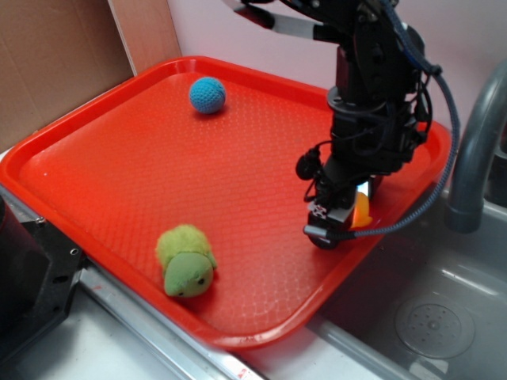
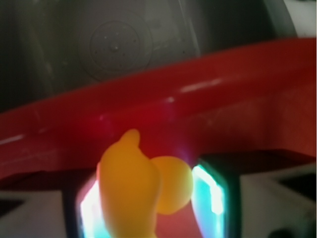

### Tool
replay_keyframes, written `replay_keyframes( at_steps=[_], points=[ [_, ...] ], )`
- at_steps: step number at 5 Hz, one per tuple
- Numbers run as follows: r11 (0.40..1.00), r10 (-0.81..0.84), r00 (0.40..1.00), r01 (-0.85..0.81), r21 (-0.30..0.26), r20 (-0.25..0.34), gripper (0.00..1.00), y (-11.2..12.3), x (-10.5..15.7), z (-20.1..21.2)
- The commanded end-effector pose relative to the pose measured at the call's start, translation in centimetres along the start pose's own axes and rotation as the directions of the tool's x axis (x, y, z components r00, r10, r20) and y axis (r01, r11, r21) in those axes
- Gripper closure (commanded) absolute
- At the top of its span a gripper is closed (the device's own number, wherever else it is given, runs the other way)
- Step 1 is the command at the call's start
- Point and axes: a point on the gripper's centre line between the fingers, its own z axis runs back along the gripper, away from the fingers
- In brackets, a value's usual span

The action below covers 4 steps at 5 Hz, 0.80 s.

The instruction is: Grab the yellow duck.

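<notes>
- The gripper (image 1: 342,226) is down at the right-hand side of the red tray (image 1: 119,170), close to the tray's rim on the sink side, with its tip at or just above the tray floor.
- The yellow duck (image 2: 136,186) sits between the two fingers (image 2: 89,208) in the wrist view, filling most of the gap; the fingers stand close on either side of it (whether they actually press on it cannot be told from the blurred picture).
- From the exterior view only a sliver of the duck shows, yellow-orange, just beside the gripper's lower part, on the side toward the rim.
- The green plush turtle (image 1: 186,260) lies near the tray's front edge, well apart from the gripper.
- The blue crocheted ball (image 1: 207,94) rests toward the far side of the tray, also well apart from the duck.
- Beyond the tray rim is a metal sink (image 1: 444,317) with a round drain, and a grey faucet (image 1: 475,150) rises at the right edge.
</notes>
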Motion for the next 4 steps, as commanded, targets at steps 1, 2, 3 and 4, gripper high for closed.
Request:
replay_keyframes(
  at_steps=[1, 2, 3, 4],
  points=[
    [0.942, 0.332, 0.942, -0.334, 0.030, 0.049, 1.00, -2.1, -6.5, 6.1],
    [0.830, 0.557, 0.831, -0.557, 0.041, 0.016, 1.00, -3.4, -10.7, 7.3],
    [0.658, 0.751, 0.659, -0.740, 0.141, -0.047, 1.00, -4.6, -13.0, 8.5],
    [0.441, 0.895, 0.443, -0.868, 0.230, -0.045, 1.00, -5.2, -15.6, 10.7]
  ],
)
